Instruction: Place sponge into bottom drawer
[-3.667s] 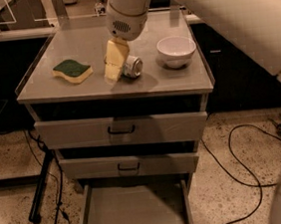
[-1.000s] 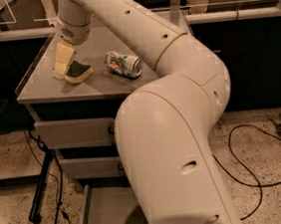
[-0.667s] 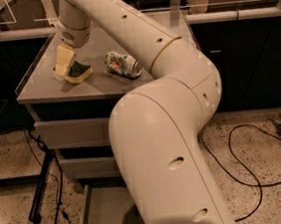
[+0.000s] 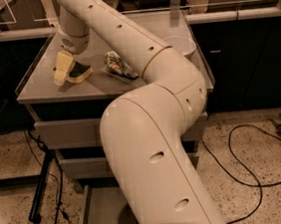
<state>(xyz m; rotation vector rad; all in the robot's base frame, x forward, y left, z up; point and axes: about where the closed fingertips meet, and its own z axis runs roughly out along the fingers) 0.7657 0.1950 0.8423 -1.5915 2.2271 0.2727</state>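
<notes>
**Grey counter, claw down at the sponge**

Pale yellow, the claw (image 4: 65, 68) sits low over the left part of the counter (image 4: 43, 89), right against the left side of the sponge (image 4: 81, 71). From my station I cannot tell whether the claw is wide, narrow or gripping anything, because the wrist and the sponge hide too much of it.

The sponge rests on the counter with its dark green face up and its pale yellow body showing along the near edge. Just to its right, and apart from it, a printed can (image 4: 119, 66) lies on its side. Further right, towards the back corner, a white bowl (image 4: 181, 44) is partly hidden behind the arm (image 4: 152, 132). The arm rises from the bottom of my view and bends over to the left, covering most of the cabinet front.

Under the counter, the left ends of the two upper drawers (image 4: 67, 131) look shut. The bottom drawer (image 4: 98, 208) is pulled out at floor level, with its plain grey floor showing left of the arm. A black cable (image 4: 261, 185) loops over the speckled floor on the right.
</notes>
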